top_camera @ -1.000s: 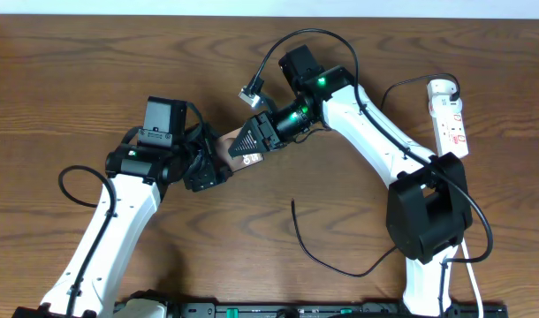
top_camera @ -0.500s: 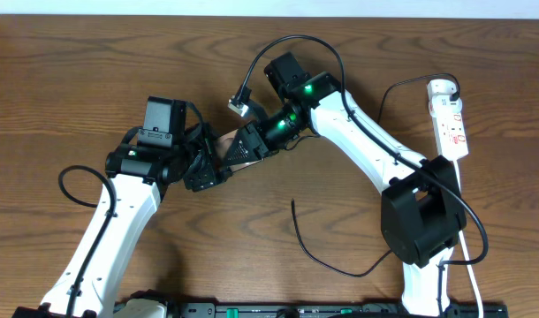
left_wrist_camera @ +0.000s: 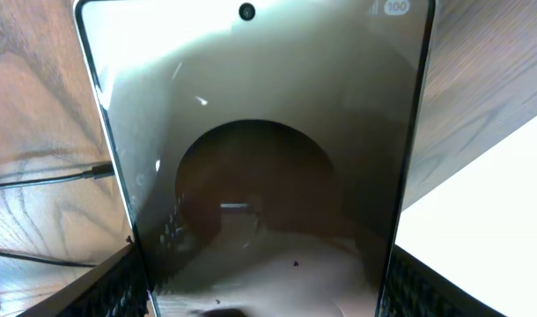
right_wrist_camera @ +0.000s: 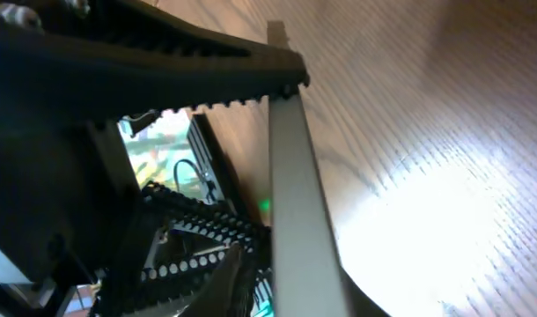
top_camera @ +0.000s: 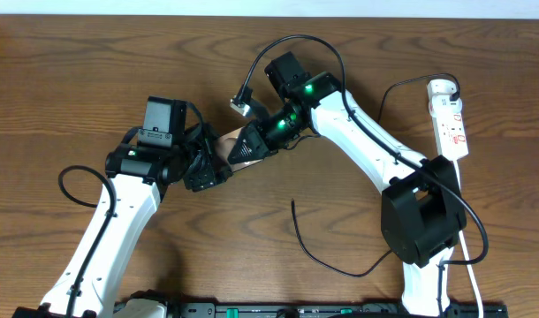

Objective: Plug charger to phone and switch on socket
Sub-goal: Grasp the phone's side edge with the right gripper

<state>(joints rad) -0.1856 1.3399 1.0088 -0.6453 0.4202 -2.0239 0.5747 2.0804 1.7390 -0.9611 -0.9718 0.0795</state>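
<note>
**A two-arm pass comes first**

The left gripper [top_camera: 206, 166] is clenched across the flat, dark-edged, glossy phone [left_wrist_camera: 260, 158], near the middle of the brown wooden table [top_camera: 75, 71]. The right gripper [top_camera: 243, 146] sits at the phone's far end with one serrated finger touching its edge; I cannot tell whether it grips.

The phone's long axis runs from one gripper to the other. Its camera-hole end points away from the right gripper, so the port end likely sits at the right gripper. Done well, the right pinches firmly before the left lets go.

The thin black charger cable [top_camera: 327, 261] lies free, well apart from the phone. The narrow white socket strip [top_camera: 451, 119] lies far right.
</note>
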